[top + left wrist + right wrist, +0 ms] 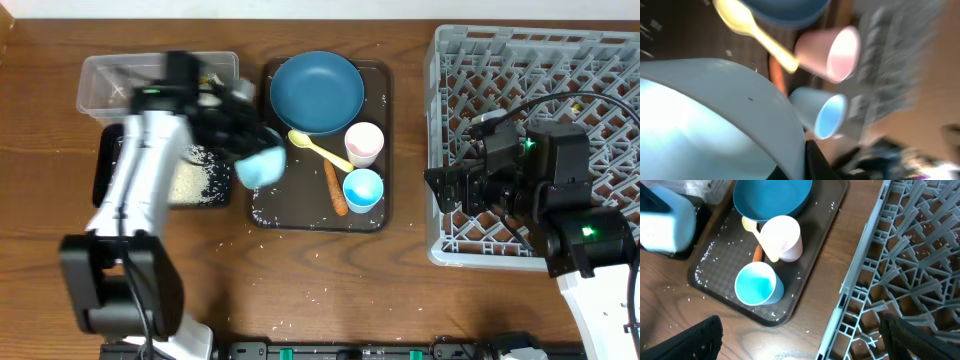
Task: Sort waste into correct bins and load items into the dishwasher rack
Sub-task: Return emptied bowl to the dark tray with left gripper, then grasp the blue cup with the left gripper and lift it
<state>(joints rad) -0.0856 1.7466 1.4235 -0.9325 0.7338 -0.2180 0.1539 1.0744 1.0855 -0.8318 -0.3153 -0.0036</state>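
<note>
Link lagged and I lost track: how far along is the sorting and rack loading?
Done: a rice pile lies in the black tray. In hand: the left pincer holds the pale blue bowl. Left: plate, pink cup, blue cup, spoon and carrot stick sit on the brown tray with stray grains; no dishes show in the rack; the right pincer hangs open.

The plate (316, 92) and spoon (320, 150) are lying on the serving tray (300, 195); the dishwasher rack (470, 70) is standing to its right.
</note>
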